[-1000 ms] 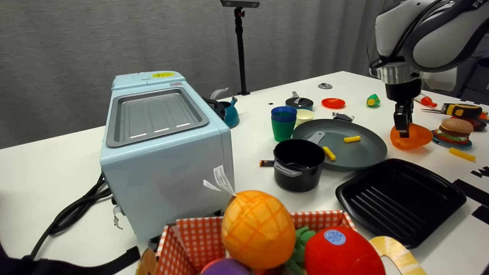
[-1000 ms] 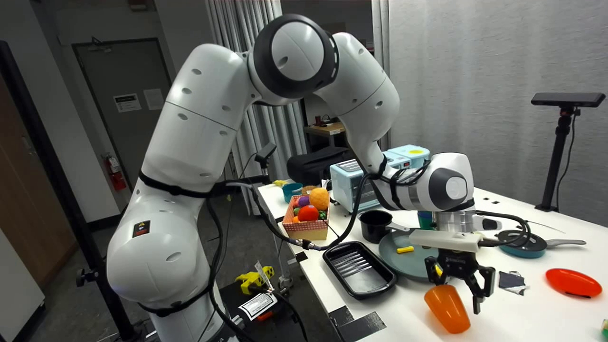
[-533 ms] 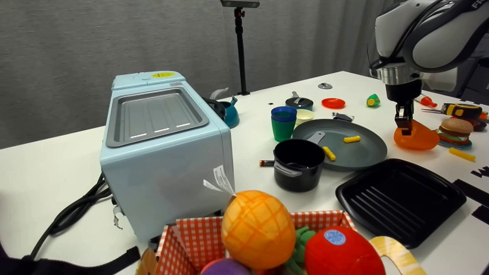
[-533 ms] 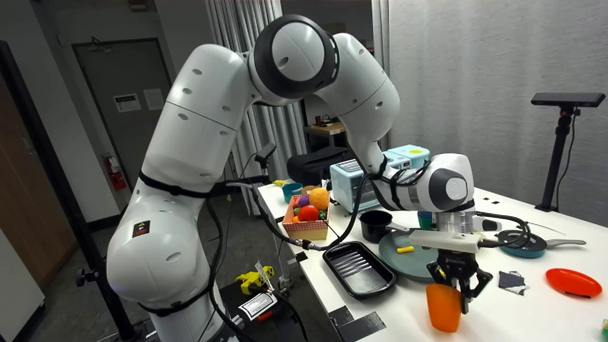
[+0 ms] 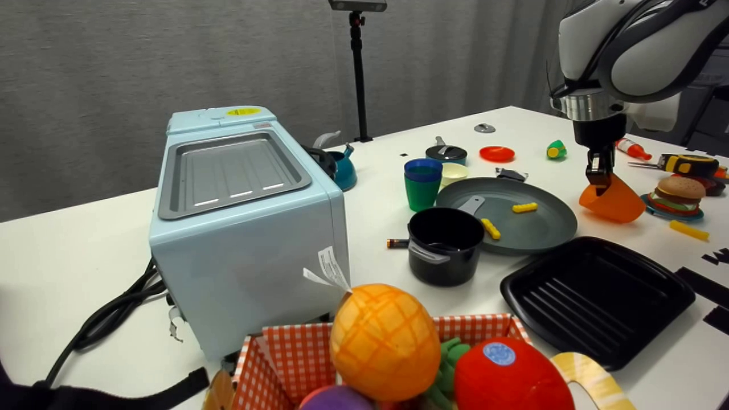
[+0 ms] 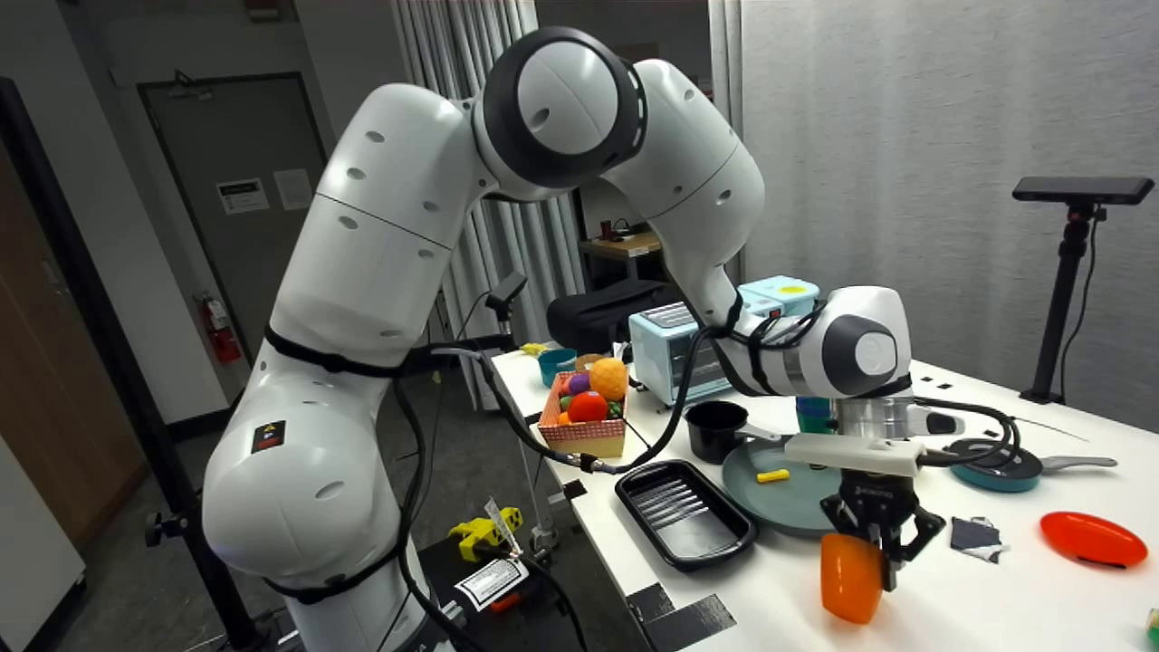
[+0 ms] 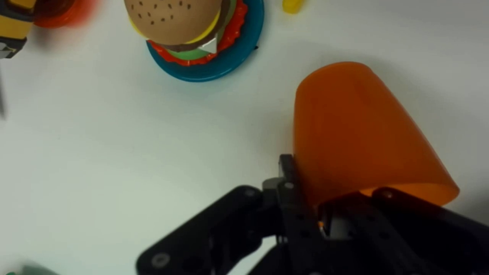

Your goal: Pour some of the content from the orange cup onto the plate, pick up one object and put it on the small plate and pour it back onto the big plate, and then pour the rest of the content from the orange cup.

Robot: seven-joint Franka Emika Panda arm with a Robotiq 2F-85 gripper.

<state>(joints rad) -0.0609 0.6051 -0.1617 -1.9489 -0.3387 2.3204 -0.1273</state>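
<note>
The black two-fingered gripper [image 6: 884, 566] pinches the wall of the small bright orange plastic cup [image 7: 359, 133], tilted between the wide round dark grey plate [image 5: 544, 230] and the brown-bunned toy burger [image 5: 678, 193]; two short yellow sticks [image 5: 524, 208] lie on the plate

The orange cup [image 5: 618, 203] is tilted near the big grey plate [image 5: 527, 228], which bears two yellow sticks [image 5: 524, 208].
</note>
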